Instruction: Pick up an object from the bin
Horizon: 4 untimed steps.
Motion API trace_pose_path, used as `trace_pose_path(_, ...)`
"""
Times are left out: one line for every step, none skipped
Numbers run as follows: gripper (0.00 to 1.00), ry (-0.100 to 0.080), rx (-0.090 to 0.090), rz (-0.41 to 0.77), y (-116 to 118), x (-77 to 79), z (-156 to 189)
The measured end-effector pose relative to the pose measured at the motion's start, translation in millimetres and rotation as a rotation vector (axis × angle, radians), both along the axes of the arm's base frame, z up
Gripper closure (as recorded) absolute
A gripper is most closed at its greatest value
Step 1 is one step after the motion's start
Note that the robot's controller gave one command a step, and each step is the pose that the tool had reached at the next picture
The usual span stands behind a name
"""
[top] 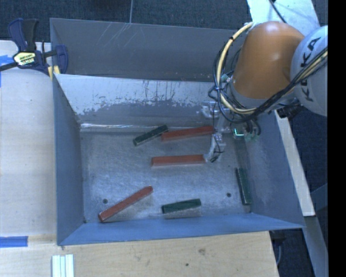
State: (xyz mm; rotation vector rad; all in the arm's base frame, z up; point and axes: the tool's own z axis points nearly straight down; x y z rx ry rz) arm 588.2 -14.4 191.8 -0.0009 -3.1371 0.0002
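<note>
My gripper (pixel 215 149) hangs over the right part of the bin floor, its fingertips just past the right end of a red-brown flat bar (pixel 177 161) lying crosswise in the middle. Nothing shows between the fingers. A second red-brown bar (pixel 187 134) lies just behind, along the back wall, with its right end under my gripper's body. A dark green bar (pixel 150 135) touches that second bar's left end. Another dark green bar (pixel 243 185) lies lengthwise by the right wall, below and right of my gripper.
A third red-brown bar (pixel 126 203) lies slanted near the front left corner. A dark green bar (pixel 181 207) rests by the front wall. The arm's orange cover and cables hang over the bin's back right corner.
</note>
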Motion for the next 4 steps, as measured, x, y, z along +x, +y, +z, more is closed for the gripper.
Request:
trace_pose_path(0.0, -0.012, 0.001, 0.006, 34, 4.5, -124)
trace_pose_path(0.0, -0.013, 0.0, 0.025, 41, 2.3, -89)
trace_pose_path(0.0, -0.014, 0.0, -0.087, 27, -1.0, -75)
trace_pose_path(0.0, -0.008, 0.001, -0.119, 21, -11.1, -123)
